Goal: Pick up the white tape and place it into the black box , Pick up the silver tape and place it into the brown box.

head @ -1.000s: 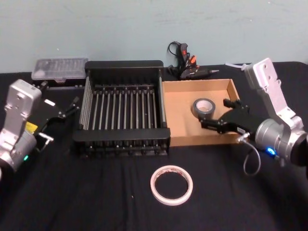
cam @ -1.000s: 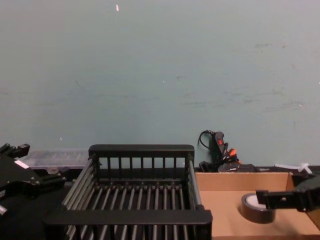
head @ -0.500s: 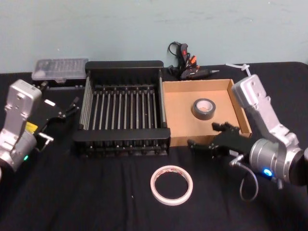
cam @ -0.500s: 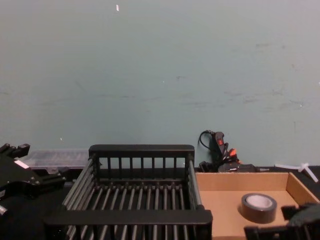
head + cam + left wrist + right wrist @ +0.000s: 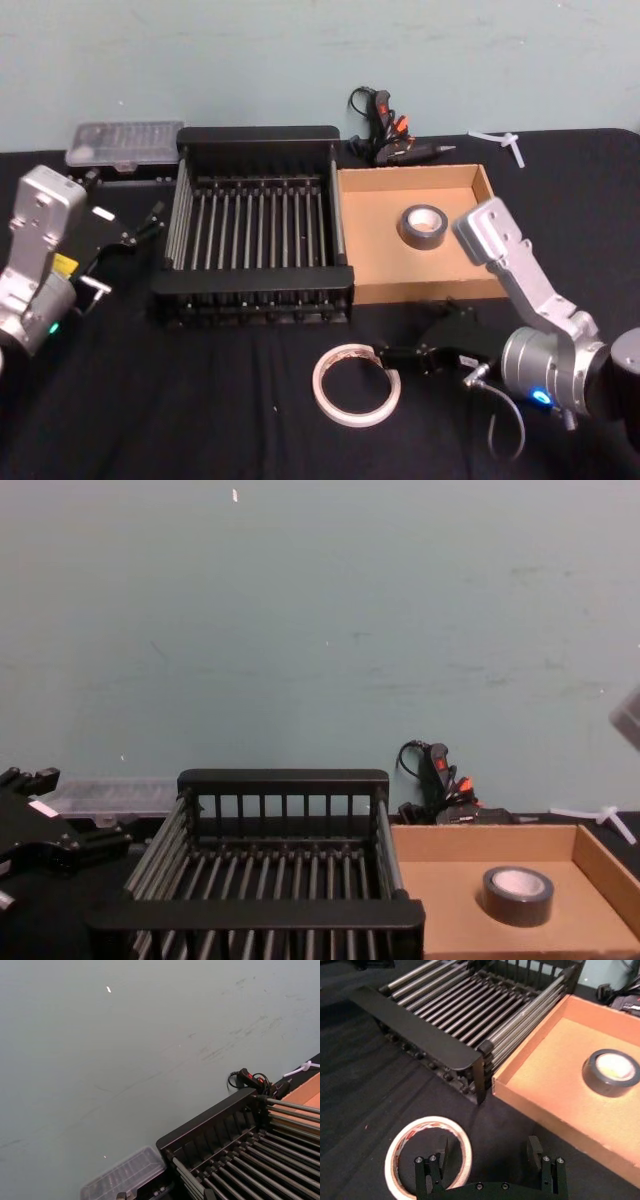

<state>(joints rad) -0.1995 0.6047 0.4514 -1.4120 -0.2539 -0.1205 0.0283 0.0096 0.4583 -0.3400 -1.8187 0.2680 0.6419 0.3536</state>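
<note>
The white tape (image 5: 356, 384) lies flat on the black cloth in front of the boxes. My right gripper (image 5: 388, 352) is open at the tape's right rim. In the right wrist view, one finger stands over the hole of the white tape (image 5: 402, 1146) and the other outside it, with the gripper (image 5: 487, 1152) low above the cloth. The silver tape (image 5: 422, 226) lies on the floor of the brown box (image 5: 375, 245). The black box (image 5: 250, 277), left of the brown one, holds nothing. My left gripper (image 5: 150, 222) is parked open to the left of the black box.
A clear plastic case (image 5: 125, 142) lies at the back left. A glue gun (image 5: 385, 130) with its cable sits behind the boxes, and a white plastic piece (image 5: 500, 137) lies at the back right. A teal wall closes off the back.
My right gripper has left the brown box, with the silver tape still lying in it. It came forward and left, down to the white tape. The left arm has not moved.
</note>
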